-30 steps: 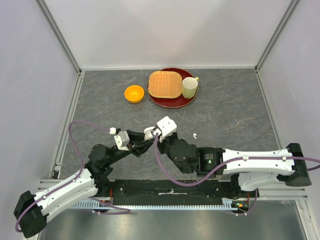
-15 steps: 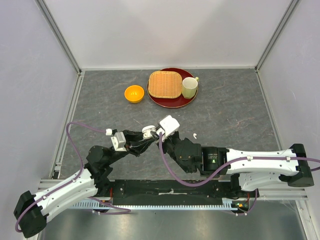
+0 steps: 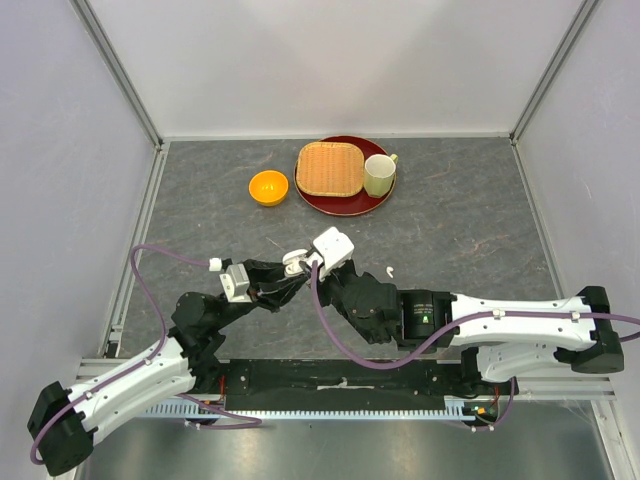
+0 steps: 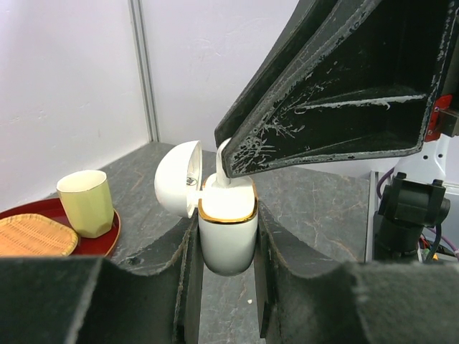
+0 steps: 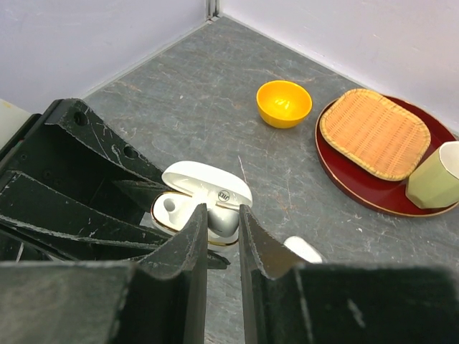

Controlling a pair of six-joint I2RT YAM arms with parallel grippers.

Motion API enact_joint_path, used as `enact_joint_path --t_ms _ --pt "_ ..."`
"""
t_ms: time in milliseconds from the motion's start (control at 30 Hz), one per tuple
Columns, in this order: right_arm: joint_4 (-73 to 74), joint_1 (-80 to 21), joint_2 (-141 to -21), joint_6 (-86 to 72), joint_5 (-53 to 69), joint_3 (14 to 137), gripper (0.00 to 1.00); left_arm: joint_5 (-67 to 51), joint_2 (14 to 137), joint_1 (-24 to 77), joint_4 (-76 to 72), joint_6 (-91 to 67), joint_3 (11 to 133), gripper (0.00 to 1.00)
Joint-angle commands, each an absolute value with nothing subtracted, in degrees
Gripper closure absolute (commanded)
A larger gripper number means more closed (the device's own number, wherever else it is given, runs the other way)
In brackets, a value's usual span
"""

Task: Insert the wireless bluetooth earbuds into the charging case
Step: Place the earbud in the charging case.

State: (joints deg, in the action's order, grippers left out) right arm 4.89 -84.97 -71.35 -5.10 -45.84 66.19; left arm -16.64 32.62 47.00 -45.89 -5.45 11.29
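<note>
Above the middle of the worktop (image 3: 470, 230), nearer its near edge, the left fingers (image 4: 179, 265) clamp the open-lidded charging case (image 4: 227, 240) upright while the right fingers (image 5: 188, 244), nearly closed, pinch an earbud (image 4: 223, 159) at its mouth, a second earbud (image 3: 390, 271) lying just to their right.

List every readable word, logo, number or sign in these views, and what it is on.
Nothing reads as legible text.
Charging case lid, inside: small round logo, too small to read.
</note>
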Motion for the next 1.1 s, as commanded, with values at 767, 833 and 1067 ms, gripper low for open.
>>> enact_joint_path --t_ms 767,833,1067 --pt "3.6 -83.4 -62.0 -14.3 -47.2 67.6 0.10 -16.1 32.7 47.1 -50.3 -5.2 11.4 0.98" --pt "1.7 -82.4 -58.5 -15.3 -47.9 65.7 0.06 -16.0 32.6 47.1 -50.2 -5.2 11.3 0.98" --pt "3.9 -76.6 -49.5 -24.2 -61.7 59.2 0.02 -15.6 32.0 47.1 -49.9 -5.4 11.4 0.98"
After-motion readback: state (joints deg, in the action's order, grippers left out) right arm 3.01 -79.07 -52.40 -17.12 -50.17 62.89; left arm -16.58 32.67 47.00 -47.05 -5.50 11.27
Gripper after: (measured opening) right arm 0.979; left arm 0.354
